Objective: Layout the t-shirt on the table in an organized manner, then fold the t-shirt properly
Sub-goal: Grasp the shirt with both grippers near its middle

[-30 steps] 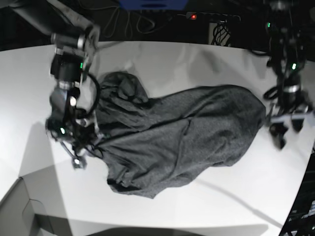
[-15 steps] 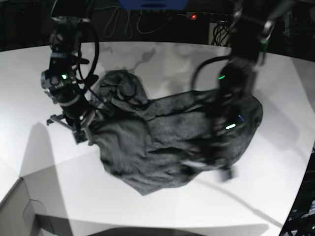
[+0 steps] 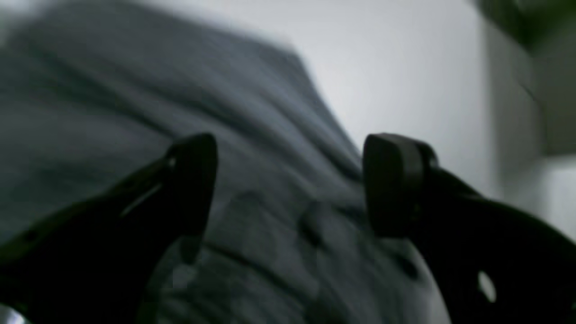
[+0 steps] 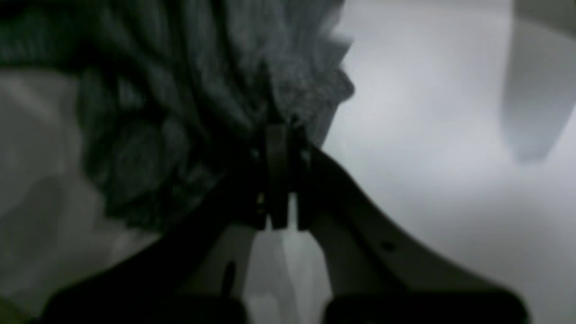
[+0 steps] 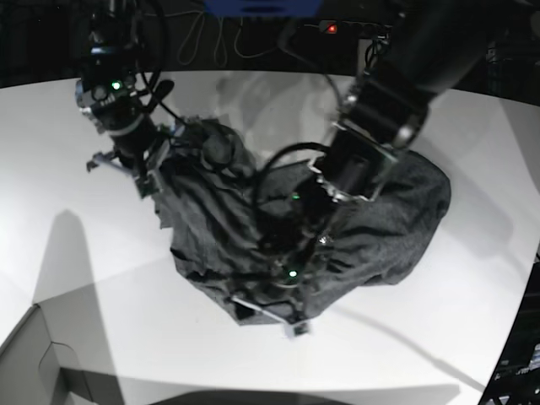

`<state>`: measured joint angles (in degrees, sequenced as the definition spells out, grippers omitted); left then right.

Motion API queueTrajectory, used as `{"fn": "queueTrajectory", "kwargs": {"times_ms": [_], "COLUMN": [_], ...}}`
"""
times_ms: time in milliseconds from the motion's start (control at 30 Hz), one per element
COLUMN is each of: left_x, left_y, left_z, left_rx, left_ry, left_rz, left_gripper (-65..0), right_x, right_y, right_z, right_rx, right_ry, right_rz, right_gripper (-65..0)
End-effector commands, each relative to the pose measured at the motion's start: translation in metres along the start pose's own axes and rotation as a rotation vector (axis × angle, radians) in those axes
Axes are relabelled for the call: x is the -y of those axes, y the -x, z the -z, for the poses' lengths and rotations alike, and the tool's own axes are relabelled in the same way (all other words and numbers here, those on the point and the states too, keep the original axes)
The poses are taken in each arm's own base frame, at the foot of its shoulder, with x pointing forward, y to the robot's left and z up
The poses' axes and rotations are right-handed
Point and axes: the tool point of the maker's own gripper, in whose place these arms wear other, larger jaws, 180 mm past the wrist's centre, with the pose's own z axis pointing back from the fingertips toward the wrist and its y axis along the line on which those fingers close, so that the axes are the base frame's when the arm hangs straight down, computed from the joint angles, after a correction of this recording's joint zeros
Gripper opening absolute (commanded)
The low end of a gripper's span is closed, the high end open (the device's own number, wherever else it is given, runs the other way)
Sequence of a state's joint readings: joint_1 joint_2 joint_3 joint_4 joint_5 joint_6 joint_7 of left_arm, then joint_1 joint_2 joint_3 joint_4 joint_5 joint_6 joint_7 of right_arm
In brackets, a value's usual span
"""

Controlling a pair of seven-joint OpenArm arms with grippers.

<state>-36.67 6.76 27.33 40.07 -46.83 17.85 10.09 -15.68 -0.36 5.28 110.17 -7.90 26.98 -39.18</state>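
The dark grey t-shirt [image 5: 396, 211] lies crumpled on the white table [image 5: 67, 253]. My right gripper [image 5: 148, 179], at the shirt's left side, is shut on a bunched edge of the cloth. The right wrist view shows its closed tips [image 4: 281, 135] pinching the t-shirt [image 4: 180, 67] above the table [image 4: 427, 135]. My left arm reaches across the shirt to its near edge. There the left gripper [image 5: 268, 314] stands open. In the left wrist view its gripper [image 3: 292, 184] hangs just over the t-shirt [image 3: 135, 90] with nothing between the fingers, and bare table [image 3: 405, 67] lies beyond.
A grey box corner [image 5: 34, 363] pokes in at the near left of the table. Cables and dark equipment [image 5: 253, 34] run along the far edge. The table's curved rim falls away at the right [image 5: 527, 278].
My left arm swung from the table's right edge across the shirt to its near edge, still open. My right gripper moved toward the back, dragging the shirt's left edge with it.
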Motion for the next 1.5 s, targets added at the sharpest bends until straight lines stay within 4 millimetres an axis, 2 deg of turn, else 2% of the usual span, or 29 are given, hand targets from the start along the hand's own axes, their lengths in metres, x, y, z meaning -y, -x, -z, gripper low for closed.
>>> {"fn": "queueTrajectory", "kwargs": {"times_ms": [0,33,167,300,367,467,567,733,833,1000,1100,1200,1233,1400,1467], "left_x": [0.046,0.051,0.048,0.044,0.043,0.035,0.033,0.005,-0.014,-0.029,-0.029,-0.022,-0.014,0.07,0.091], "left_y": [-0.013,-0.012,0.018,0.026,0.028,0.044,0.049,0.069,0.08,0.09,0.09,0.085,0.081,0.03,-0.001], "left_z": [-0.002,-0.003,0.001,0.002,0.001,0.0,0.0,0.003,0.004,0.005,0.005,0.005,0.004,-0.013,-0.025], "left_rx": [0.032,0.039,-0.022,-0.036,-0.041,-0.066,-0.074,-0.122,-0.149,-0.173,-0.173,-0.161,-0.149,-0.022,0.048], "left_ry": [0.096,0.109,0.097,0.086,0.085,0.071,0.067,-0.002,-0.047,-0.085,-0.085,-0.068,-0.047,0.168,0.237], "left_rz": [-0.018,-0.012,0.045,0.06,0.061,0.053,0.056,0.061,0.061,0.071,0.071,0.062,0.058,0.022,-0.007], "left_gripper": [-16.0,-16.1,-16.3,-16.3,-16.3,-16.3,-16.5,-17.1,-25.5,-50.6,-65.0,-64.3,-65.0,-64.8,-64.8], "right_x": [0.001,-0.001,-0.006,-0.019,-0.03,-0.049,-0.055,-0.059,-0.057,-0.057,-0.057,-0.056,-0.055,-0.049,-0.041], "right_y": [-0.015,-0.014,-0.011,-0.011,-0.004,-0.004,0.0,-0.004,-0.004,-0.004,-0.004,-0.005,-0.006,-0.004,-0.001], "right_z": [-0.005,-0.007,-0.011,-0.011,-0.013,-0.014,-0.016,-0.018,-0.019,-0.019,-0.019,-0.018,-0.018,-0.018,-0.019], "right_rx": [0.062,0.061,0.058,0.057,0.041,0.041,0.033,0.045,0.045,0.045,0.045,0.047,0.05,0.044,0.038], "right_ry": [0.005,0.003,-0.007,-0.039,-0.067,-0.115,-0.13,-0.138,-0.136,-0.136,-0.136,-0.134,-0.132,-0.123,-0.105], "right_rz": [0.006,0.005,0.001,-0.009,-0.013,-0.026,-0.028,-0.034,-0.038,-0.038,-0.04,-0.042,-0.042,-0.066,-0.073], "right_gripper": [-65.0,-65.0,-65.0,-65.0,-65.0,-65.0,-65.0,-65.0,-65.0,-65.0,-65.0,-65.0,-65.0,-65.0,-65.0]}}
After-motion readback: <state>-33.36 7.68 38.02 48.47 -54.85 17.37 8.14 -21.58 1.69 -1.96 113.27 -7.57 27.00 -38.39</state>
